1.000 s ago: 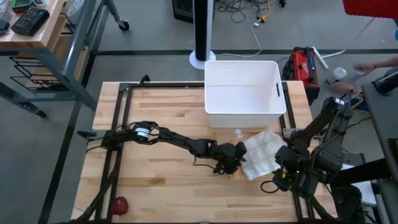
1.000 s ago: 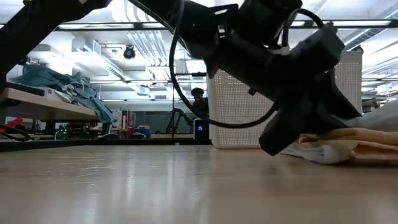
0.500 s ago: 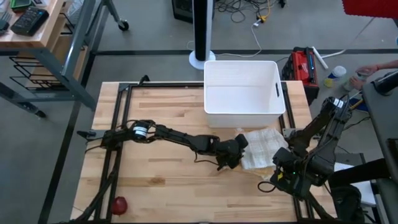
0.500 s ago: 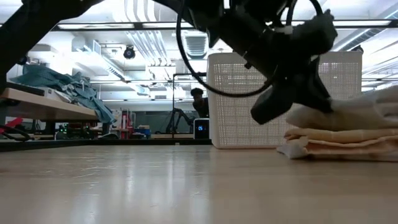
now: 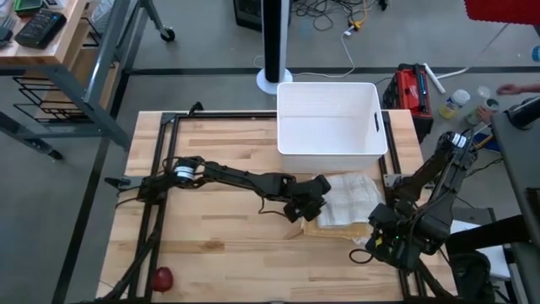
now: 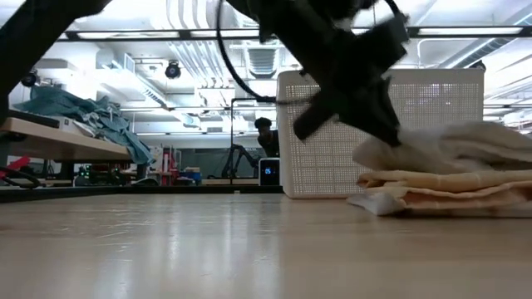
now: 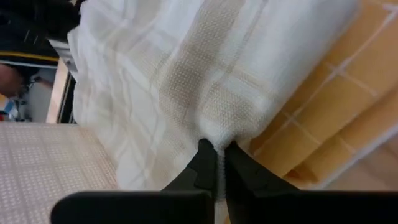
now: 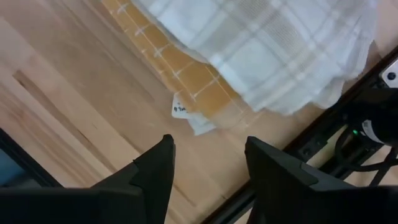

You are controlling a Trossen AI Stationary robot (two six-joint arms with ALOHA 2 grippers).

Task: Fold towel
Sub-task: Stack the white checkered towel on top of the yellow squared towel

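A white checked towel (image 5: pixel 353 196) lies on top of a yellow towel (image 5: pixel 331 225) on the wooden table, at the right, just in front of the white bin. My left gripper (image 5: pixel 314 201) reaches in from the table's left and is shut on the white towel's left edge, which is raised above the stack (image 6: pixel 449 178). My right gripper (image 8: pixel 208 155) hovers open over the table near the stack's near right corner, pointing down with nothing between its fingers. Below it shows the yellow towel's corner with a small white tag (image 8: pixel 180 111). My left gripper pinches a bunched bit of the white towel's left edge (image 7: pixel 214 135) between its two fingers. They come from the table's left, slanting downward. That edge (image 6: pixel 376 151) is lifted off the yellow towel; the rest of the white towel still lies on the stack.
A white plastic bin (image 5: pixel 331 122) stands at the far edge right behind the towels. A small red ball (image 5: pixel 162 277) lies at the near left corner. Black frame rails (image 5: pixel 157 228) run along the table's left and right sides. A person's hand (image 5: pixel 513 87) shows beyond the right edge.
My left gripper has shut on the white towel's left edge, then risen and drawn a little toward the far edge, tipping steeper. That edge of the towel has come up off the yellow towel while the rest stays down. My right gripper has sunk slightly.
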